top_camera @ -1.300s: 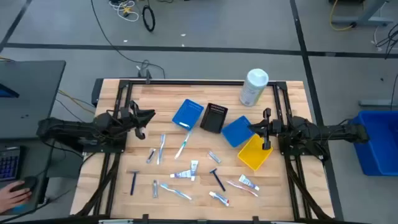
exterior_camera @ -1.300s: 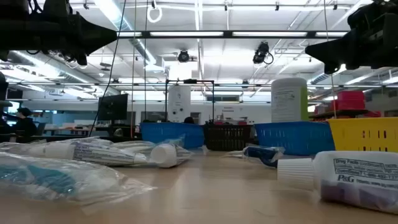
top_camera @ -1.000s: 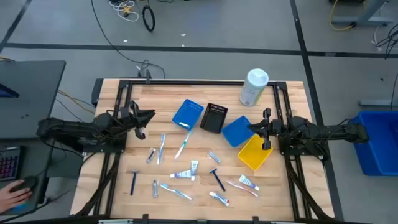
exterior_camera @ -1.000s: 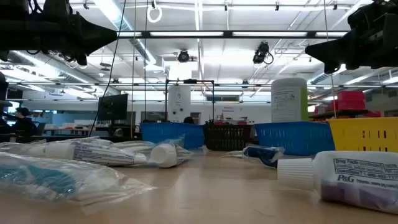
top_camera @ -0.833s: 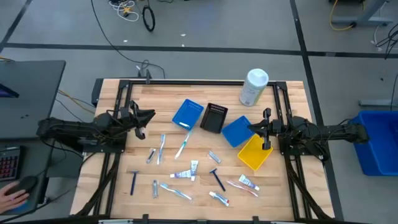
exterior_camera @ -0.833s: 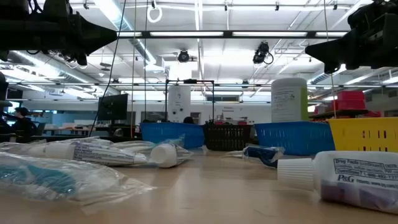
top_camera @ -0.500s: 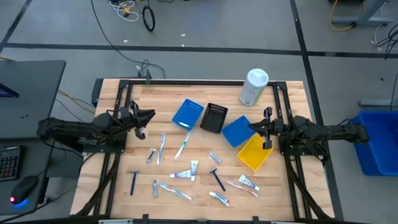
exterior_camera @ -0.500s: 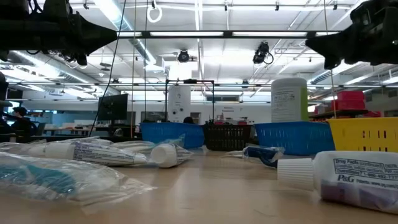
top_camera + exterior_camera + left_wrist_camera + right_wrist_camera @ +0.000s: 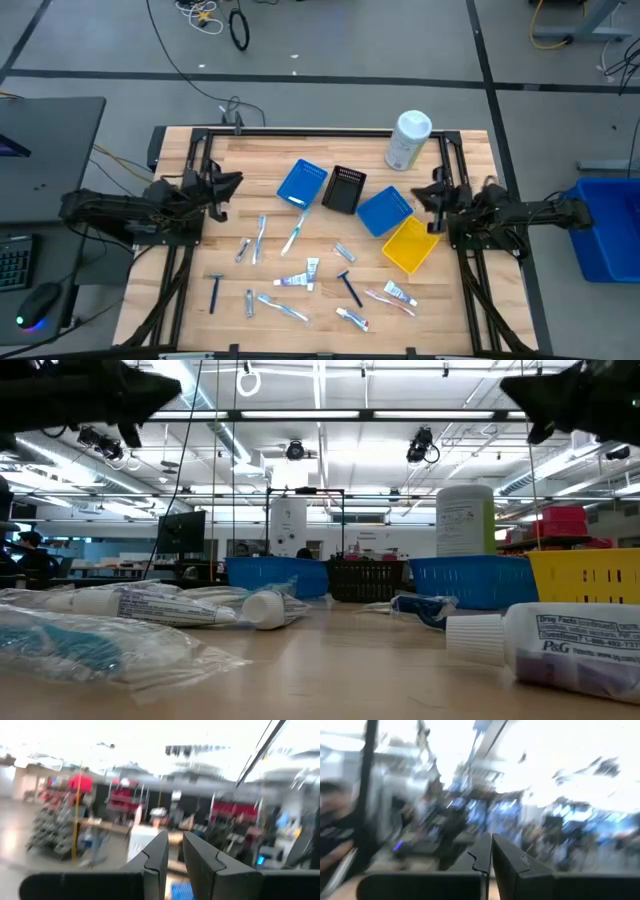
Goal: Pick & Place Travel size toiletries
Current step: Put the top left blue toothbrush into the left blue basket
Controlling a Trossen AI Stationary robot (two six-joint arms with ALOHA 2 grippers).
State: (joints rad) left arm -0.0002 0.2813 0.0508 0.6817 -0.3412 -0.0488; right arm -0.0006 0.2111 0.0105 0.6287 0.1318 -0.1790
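The toiletries lie scattered on the table's near half. Among them are toothbrushes (image 9: 262,238) (image 9: 295,236), dark-handled razors (image 9: 215,292) (image 9: 349,287) and toothpaste tubes (image 9: 312,268) (image 9: 400,293). In the low view, wrapped tubes (image 9: 150,603) (image 9: 560,645) lie flat up close. My left gripper (image 9: 232,182) hovers by the table's left edge, part open and empty (image 9: 175,857). My right gripper (image 9: 420,195) hovers by the right edge beside the yellow tray, shut and also empty (image 9: 491,852). Both wrist views look out into the room, not at the table.
Four trays sit across the table's middle: blue (image 9: 302,183), black (image 9: 345,189), blue (image 9: 384,211) and yellow (image 9: 410,245). A white canister (image 9: 408,140) stands at the far right. Dark frame rails (image 9: 190,250) run along both sides. A blue bin (image 9: 608,230) stands off the table to the right.
Both arms have risen, and their tips have climbed toward the top of the low view. My right gripper has drawn back toward the table's right edge, off the yellow tray's far corner. My left gripper has pulled slightly toward the left edge. The toiletries have not moved.
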